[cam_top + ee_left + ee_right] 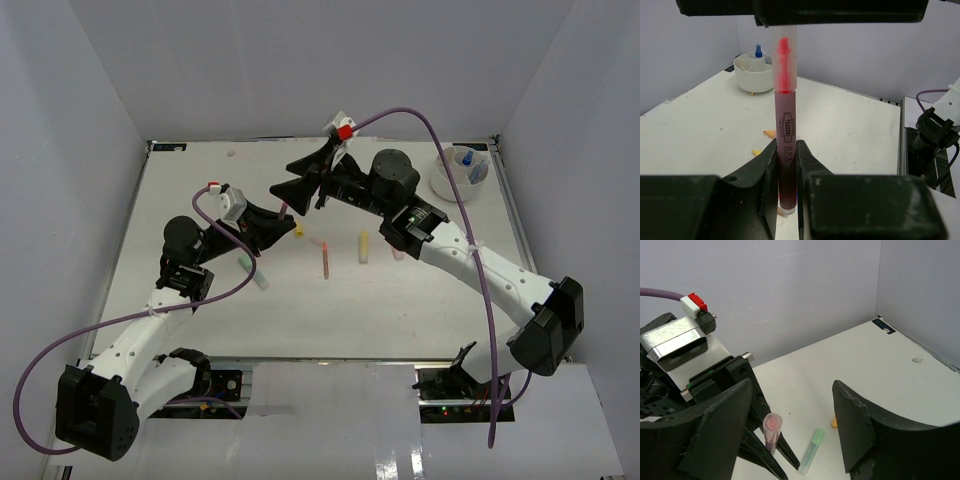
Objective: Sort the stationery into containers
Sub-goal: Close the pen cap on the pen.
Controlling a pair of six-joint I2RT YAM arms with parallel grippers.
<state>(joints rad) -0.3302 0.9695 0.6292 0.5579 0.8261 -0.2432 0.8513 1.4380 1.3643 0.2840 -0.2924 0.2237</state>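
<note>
My left gripper (786, 146) is shut on the lower body of a dark red highlighter (785, 112) with a clear cap and holds it upright above the table. In the top view the left gripper (278, 218) and the highlighter (285, 209) sit left of centre. My right gripper (792, 432) is open, its jaws wide on either side of the highlighter's cap (772, 426), which stands nearer the left jaw without touching. In the top view the right gripper (284, 177) is just beyond the left one. The white divided tub (448, 186) holding a blue-capped bottle (467, 160) stands at the back right.
On the table lie a green highlighter (255, 273), a pink-orange pen (326, 259), a yellow highlighter (363, 246), a small yellow eraser (298, 231) and a pink piece (398, 254). Grey walls enclose the table on three sides.
</note>
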